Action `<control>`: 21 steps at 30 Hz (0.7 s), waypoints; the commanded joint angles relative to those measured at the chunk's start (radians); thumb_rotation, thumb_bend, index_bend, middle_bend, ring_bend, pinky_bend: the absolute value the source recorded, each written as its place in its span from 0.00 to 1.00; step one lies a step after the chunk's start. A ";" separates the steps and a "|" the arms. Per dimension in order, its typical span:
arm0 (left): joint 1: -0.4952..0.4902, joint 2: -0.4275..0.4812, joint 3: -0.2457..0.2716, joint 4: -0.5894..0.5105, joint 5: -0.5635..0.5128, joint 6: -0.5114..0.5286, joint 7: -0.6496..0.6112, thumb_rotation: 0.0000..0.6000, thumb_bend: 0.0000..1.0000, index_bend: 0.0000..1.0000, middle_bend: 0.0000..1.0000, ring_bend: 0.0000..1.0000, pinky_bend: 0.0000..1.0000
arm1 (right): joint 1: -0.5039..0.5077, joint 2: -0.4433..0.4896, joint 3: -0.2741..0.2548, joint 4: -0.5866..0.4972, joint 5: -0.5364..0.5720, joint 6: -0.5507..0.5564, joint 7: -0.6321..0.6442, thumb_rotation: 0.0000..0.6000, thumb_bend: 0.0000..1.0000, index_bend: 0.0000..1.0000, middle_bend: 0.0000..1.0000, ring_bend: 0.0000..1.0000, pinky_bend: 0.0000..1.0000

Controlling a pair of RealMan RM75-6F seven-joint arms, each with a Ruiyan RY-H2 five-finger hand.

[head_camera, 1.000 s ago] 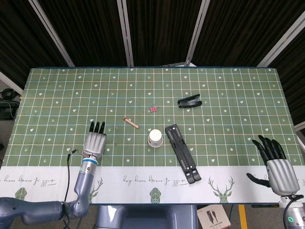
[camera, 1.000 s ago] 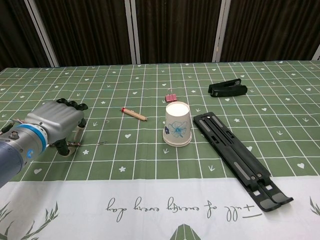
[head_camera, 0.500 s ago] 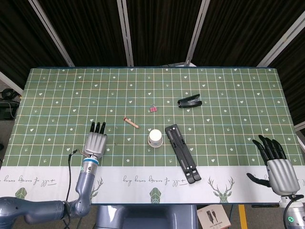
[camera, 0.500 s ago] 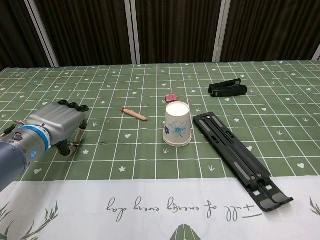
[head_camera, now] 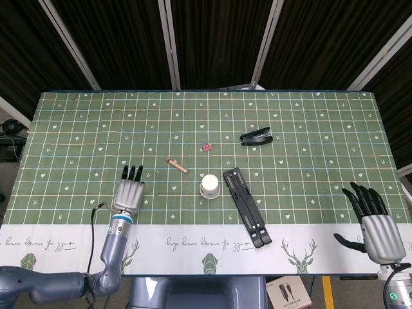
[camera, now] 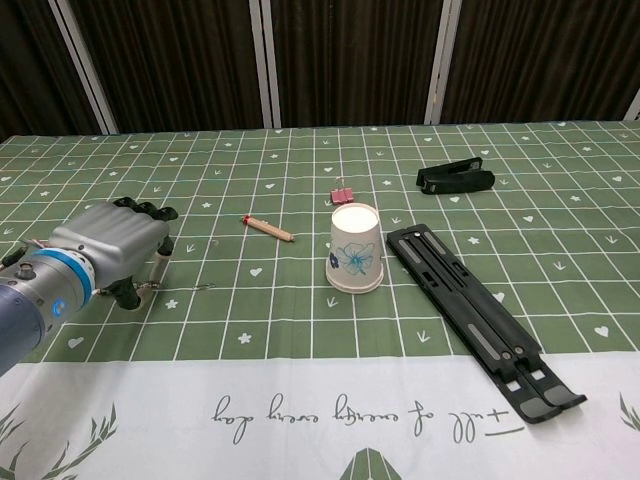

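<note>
Green gridded cloth (head_camera: 296,129) covered the table, with dark curtains behind it. On it the left hand (head_camera: 130,192) lay palm down near the white front strip, fingers out straight and a little apart, holding nothing; in the chest view the same hand (camera: 112,243) rested its fingertips on the cloth. Nearest to it lay a pencil stub (head_camera: 176,165), apart from the fingers, and beyond that an upturned paper cup (head_camera: 210,186) just beside a black folding stand (head_camera: 246,206). A pink clip (head_camera: 206,147) and a black stapler (head_camera: 256,136) lay further back. The right hand (head_camera: 373,222) hung at the table's front right corner, fingers spread, empty. Against the frames before, the left hand had barely shifted, the right hand had stayed still, and nothing on the cloth had moved.
</note>
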 commanded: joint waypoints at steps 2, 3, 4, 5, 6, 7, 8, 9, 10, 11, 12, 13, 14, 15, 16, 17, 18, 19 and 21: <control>0.012 0.039 -0.010 -0.059 0.025 0.022 -0.034 1.00 0.38 0.55 0.00 0.00 0.00 | 0.000 -0.001 0.001 0.001 0.002 -0.001 0.000 1.00 0.02 0.10 0.00 0.00 0.03; 0.015 0.047 -0.009 -0.072 0.030 0.025 -0.041 1.00 0.38 0.55 0.00 0.00 0.00 | 0.000 -0.001 0.001 0.001 0.002 -0.001 0.000 1.00 0.02 0.10 0.00 0.00 0.03; 0.018 0.055 -0.007 -0.084 0.035 0.028 -0.047 1.00 0.38 0.55 0.00 0.00 0.00 | 0.000 -0.001 0.001 0.001 0.002 -0.002 -0.001 1.00 0.02 0.10 0.00 0.00 0.03; 0.021 0.062 -0.005 -0.094 0.039 0.030 -0.051 1.00 0.38 0.55 0.00 0.00 0.00 | 0.000 -0.001 0.000 0.001 0.001 -0.001 -0.002 1.00 0.02 0.10 0.00 0.00 0.03; 0.023 0.069 -0.003 -0.104 0.043 0.032 -0.055 1.00 0.38 0.55 0.00 0.00 0.00 | 0.000 -0.001 0.000 0.001 0.000 -0.001 -0.004 1.00 0.02 0.10 0.00 0.00 0.03; 0.026 0.077 0.001 -0.116 0.046 0.034 -0.058 1.00 0.38 0.55 0.00 0.00 0.00 | 0.000 -0.002 0.000 0.001 -0.001 -0.001 -0.005 1.00 0.02 0.10 0.00 0.00 0.03; 0.029 0.089 0.005 -0.129 0.053 0.037 -0.060 1.00 0.38 0.56 0.00 0.00 0.00 | 0.001 -0.003 -0.001 0.001 -0.002 -0.001 -0.008 1.00 0.02 0.10 0.00 0.00 0.03; 0.031 0.096 0.008 -0.137 0.058 0.039 -0.063 1.00 0.38 0.56 0.00 0.00 0.00 | 0.001 -0.003 -0.001 0.001 -0.003 -0.001 -0.010 1.00 0.02 0.10 0.00 0.00 0.03; 0.033 0.102 0.009 -0.144 0.062 0.040 -0.066 1.00 0.38 0.56 0.00 0.00 0.00 | 0.001 -0.004 -0.001 0.000 -0.003 -0.001 -0.012 1.00 0.02 0.10 0.00 0.00 0.03; 0.034 0.108 0.010 -0.151 0.065 0.041 -0.070 1.00 0.38 0.56 0.00 0.00 0.00 | 0.001 -0.004 -0.001 0.000 -0.004 -0.001 -0.014 1.00 0.02 0.10 0.00 0.00 0.03; 0.036 0.116 0.009 -0.161 0.069 0.044 -0.075 1.00 0.38 0.56 0.00 0.00 0.00 | 0.001 -0.005 -0.001 0.000 -0.005 -0.001 -0.016 1.00 0.02 0.10 0.00 0.00 0.03; 0.037 0.122 0.008 -0.167 0.071 0.045 -0.078 1.00 0.38 0.56 0.00 0.00 0.00 | 0.001 -0.005 -0.001 0.000 -0.005 -0.001 -0.018 1.00 0.02 0.10 0.00 0.00 0.03; 0.037 0.127 0.007 -0.173 0.073 0.046 -0.080 1.00 0.38 0.56 0.00 0.00 0.00 | 0.001 -0.006 -0.001 -0.001 -0.005 -0.001 -0.020 1.00 0.02 0.10 0.00 0.00 0.03; 0.038 0.133 0.004 -0.180 0.079 0.050 -0.086 1.00 0.38 0.56 0.00 0.00 0.00 | 0.002 -0.006 -0.001 -0.001 -0.005 -0.002 -0.021 1.00 0.02 0.10 0.00 0.00 0.03; 0.039 0.137 0.002 -0.187 0.082 0.052 -0.090 1.00 0.38 0.56 0.00 0.00 0.00 | 0.002 -0.007 -0.001 -0.001 -0.005 -0.002 -0.022 1.00 0.02 0.10 0.00 0.00 0.03; 0.039 0.141 0.000 -0.194 0.084 0.054 -0.096 1.00 0.38 0.56 0.00 0.00 0.00 | 0.002 -0.007 -0.001 -0.001 -0.005 -0.002 -0.022 1.00 0.02 0.10 0.00 0.00 0.03; 0.041 0.143 -0.006 -0.202 0.087 0.055 -0.108 1.00 0.38 0.56 0.00 0.00 0.00 | 0.003 -0.008 -0.001 -0.001 -0.005 -0.003 -0.024 1.00 0.02 0.10 0.00 0.00 0.03; 0.043 0.143 -0.011 -0.208 0.092 0.058 -0.124 1.00 0.38 0.57 0.00 0.00 0.00 | 0.003 -0.008 -0.001 -0.001 -0.005 -0.003 -0.024 1.00 0.02 0.10 0.00 0.00 0.03; 0.047 0.140 -0.019 -0.213 0.107 0.063 -0.157 1.00 0.38 0.57 0.00 0.00 0.00 | 0.003 -0.008 0.000 0.000 -0.005 -0.003 -0.024 1.00 0.02 0.10 0.00 0.00 0.03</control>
